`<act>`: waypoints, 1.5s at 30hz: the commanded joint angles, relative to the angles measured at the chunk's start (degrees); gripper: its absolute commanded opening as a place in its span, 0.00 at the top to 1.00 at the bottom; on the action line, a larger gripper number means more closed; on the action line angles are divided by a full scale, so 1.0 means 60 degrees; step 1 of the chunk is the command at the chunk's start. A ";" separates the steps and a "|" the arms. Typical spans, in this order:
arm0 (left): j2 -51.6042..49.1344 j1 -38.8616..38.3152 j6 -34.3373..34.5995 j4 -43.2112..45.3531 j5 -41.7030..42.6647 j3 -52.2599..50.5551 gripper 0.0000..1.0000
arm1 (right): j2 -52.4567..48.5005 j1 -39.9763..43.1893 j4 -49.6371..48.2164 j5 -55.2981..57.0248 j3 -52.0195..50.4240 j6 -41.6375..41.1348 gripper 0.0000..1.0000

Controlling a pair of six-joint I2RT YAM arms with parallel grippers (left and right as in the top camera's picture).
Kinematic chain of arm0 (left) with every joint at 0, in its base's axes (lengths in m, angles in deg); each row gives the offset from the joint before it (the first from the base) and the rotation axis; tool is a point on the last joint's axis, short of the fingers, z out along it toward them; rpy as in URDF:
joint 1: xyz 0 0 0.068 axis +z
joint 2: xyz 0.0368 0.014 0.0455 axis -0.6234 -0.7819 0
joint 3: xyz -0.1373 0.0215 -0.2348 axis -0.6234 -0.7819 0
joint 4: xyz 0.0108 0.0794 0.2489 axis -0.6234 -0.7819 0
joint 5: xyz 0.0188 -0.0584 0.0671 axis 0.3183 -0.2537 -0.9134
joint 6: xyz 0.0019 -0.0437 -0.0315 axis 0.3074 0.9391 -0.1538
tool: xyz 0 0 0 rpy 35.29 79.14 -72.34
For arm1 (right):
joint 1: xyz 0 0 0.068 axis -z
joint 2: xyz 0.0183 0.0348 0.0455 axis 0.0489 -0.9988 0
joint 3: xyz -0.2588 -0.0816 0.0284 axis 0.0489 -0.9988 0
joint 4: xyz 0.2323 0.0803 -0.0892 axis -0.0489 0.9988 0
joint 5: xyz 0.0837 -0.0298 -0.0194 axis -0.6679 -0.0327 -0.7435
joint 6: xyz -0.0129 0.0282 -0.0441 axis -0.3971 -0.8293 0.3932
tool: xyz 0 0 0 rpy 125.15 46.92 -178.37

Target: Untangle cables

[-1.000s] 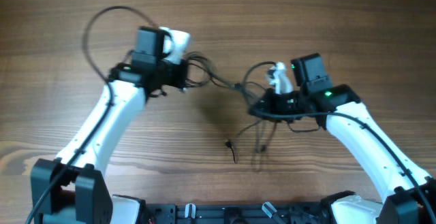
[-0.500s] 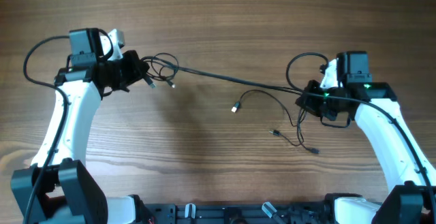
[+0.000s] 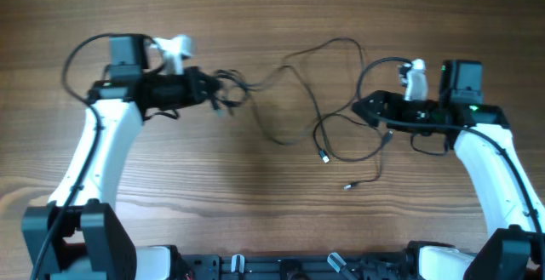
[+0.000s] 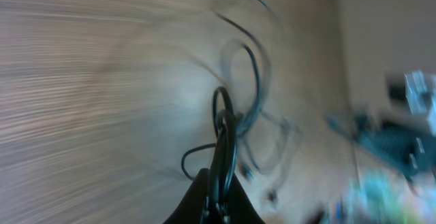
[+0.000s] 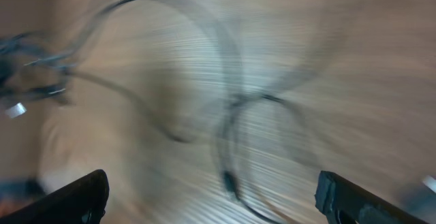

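**Q:** Where do the cables (image 3: 317,128) lie, and how do your jaws stand?

**A:** The left gripper (image 4: 219,191) has its jaws together, clamped on a thin black strand. The knot (image 3: 226,98) sits just beyond the jaw tips. The right gripper (image 5: 211,183) has its jaws wide apart with nothing between them. Slack loops lie on the wooden table (image 3: 272,8) just ahead of the open jaws. One plug end (image 3: 324,156) lies farther out, to one side of the jaws. Both wrist views are blurred, so finer detail cannot be told.

**Q:** How will the cables handle, and where should you take hold?

**A:** Judge them light, limp and smooth. They will sag, coil back and slide through a loose grip. They are not fragile, though a hard pull may tighten the knot. Take hold of a single strand close ahead of the right jaws, near where it leaves the knot, not at a plug end. Close fully, since the cord is far thinner than the fingers.
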 commanded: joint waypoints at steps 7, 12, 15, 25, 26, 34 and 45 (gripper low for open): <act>0.0157 -0.1421 -0.3005 0.0178 0.4127 0.0087 0.96 | -0.0062 -0.1960 -0.2200 -0.1603 -0.0222 0.1042 0.07; 0.0157 -0.1424 -0.3009 0.0142 0.5337 0.0087 0.87 | -0.0062 -0.2696 -0.3162 -0.1606 -0.0222 0.1042 0.12; 0.0157 -0.1424 -0.3009 0.0135 0.5523 0.0087 0.84 | -0.0062 -0.3118 -0.3428 -0.1610 -0.0222 0.1038 0.22; 0.0157 -0.1858 -0.3009 0.0208 0.5519 0.0087 0.96 | -0.0062 -0.3818 -0.3905 -0.1417 -0.0222 0.0364 0.96; 0.0157 -0.1858 -0.3009 0.0226 0.5519 0.0087 0.96 | -0.0062 -0.3818 -0.3898 -0.1282 -0.0222 0.0168 0.96; 0.0157 -0.1858 -0.1486 0.0270 0.2441 0.0087 0.82 | -0.0062 -0.3818 -0.3075 0.0175 -0.0222 -0.0255 0.49; 0.0153 -0.1858 0.3180 -0.2302 -0.3133 0.0087 0.71 | -0.0062 -0.3898 -0.1515 0.1497 -0.0291 -0.1752 0.25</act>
